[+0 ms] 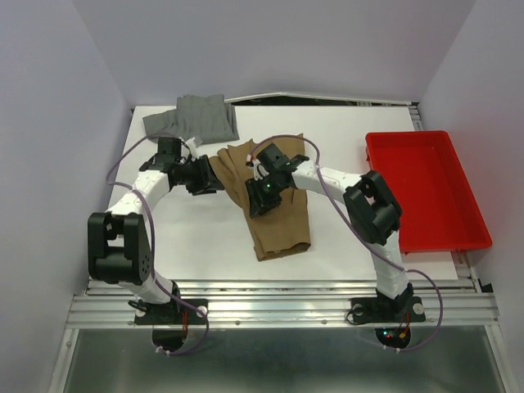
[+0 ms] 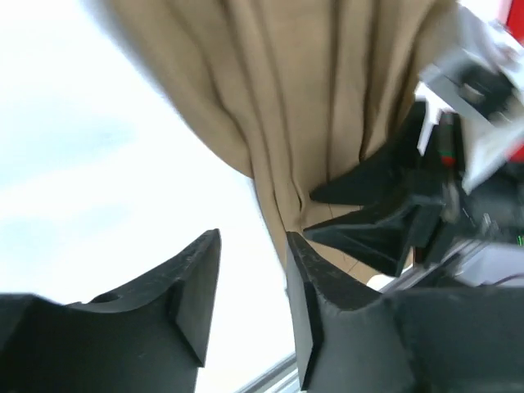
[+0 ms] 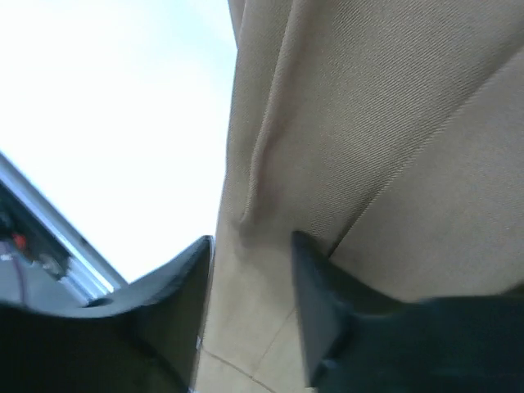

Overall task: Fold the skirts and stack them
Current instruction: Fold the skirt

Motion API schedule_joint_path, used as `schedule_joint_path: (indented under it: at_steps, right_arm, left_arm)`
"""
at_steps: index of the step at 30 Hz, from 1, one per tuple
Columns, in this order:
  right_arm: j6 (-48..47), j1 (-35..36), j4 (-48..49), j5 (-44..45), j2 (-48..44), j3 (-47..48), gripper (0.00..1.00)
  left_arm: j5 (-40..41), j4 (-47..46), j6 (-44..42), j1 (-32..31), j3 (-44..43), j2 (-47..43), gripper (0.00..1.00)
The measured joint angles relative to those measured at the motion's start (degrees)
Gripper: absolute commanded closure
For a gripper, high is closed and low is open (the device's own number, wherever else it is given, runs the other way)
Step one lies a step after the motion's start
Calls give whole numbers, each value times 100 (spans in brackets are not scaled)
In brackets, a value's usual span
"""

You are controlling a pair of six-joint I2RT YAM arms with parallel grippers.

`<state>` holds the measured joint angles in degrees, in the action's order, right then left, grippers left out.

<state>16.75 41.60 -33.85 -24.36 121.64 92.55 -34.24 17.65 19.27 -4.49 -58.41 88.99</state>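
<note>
Two open, empty claws: left gripper point(image 2: 252, 286) and right gripper point(image 3: 250, 262) at the tan-brown pleated cloth skirt point(image 1: 282, 225) (arms hide its middle); mid-grey cloth skirt point(image 1: 196, 119) upper left.

Left arm point(image 1: 139, 192) and right arm point(image 1: 327, 178) bend inward at the elbow. Left gripper point(image 2: 254, 237) and right gripper point(image 3: 252, 239) sit close together (fingertips nearly facing), each with jaws parted.
</note>
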Motion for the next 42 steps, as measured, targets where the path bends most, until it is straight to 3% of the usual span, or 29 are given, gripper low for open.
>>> schedule_joint_path:
  at_steps: [4,6,10,14,16,20,24,29,32,33,36,38,42]
  right_arm:
    - [-33,-127,-7,-372,-4,162,27]
    - [-85,-199,-11,-474,-61,262,26]
    - [-245,-568,-74,-894,-616,138,36]
    - [-374,-1373,-61,-1399,-1735,-693,51]
    - [-494,-1812,-33,-1582,-2249,-1255,58]
    - [-588,-1836,2,-2111,-2496,-2361,59]
    - [-693,-1668,13,-2481,-1971,-3008,61]
    - [-767,-1679,129,-2804,-1088,-3235,67]
    - [-754,-1679,136,-3106,-798,-3228,67]
    - [-745,-1679,155,-3154,-772,-3228,66]
    - [-667,-1679,216,-3202,-772,-3228,64]
    - [-610,-1679,260,-3224,-772,-3228,60]
    - [-459,-1679,286,-3311,-782,-3193,51]
  left_arm:
    - [59,527,-1143,-313,-479,-398,68]
    - [48,546,-1478,-614,-494,-686,69]
    - [-393,138,-1552,-1460,-92,-1572,82]
    - [-918,-916,-699,-2166,769,-1917,94]
    - [-1027,-1222,-431,-2428,901,-1600,96]
    - [-1119,-1714,-223,-2914,907,-741,100]
    - [-1211,-1856,-186,-3110,909,28,100]
    - [-1224,-1547,-273,-2684,859,1307,100]
    - [-1261,-1154,-459,-2498,592,1432,72]
    - [-1147,-986,-658,-2492,404,1370,58]
    - [-549,-664,-1353,-2616,-26,909,37]
    - [90,-538,-1836,-2865,-164,313,33]
    - [1554,-455,-3051,-4116,-243,-1104,32]
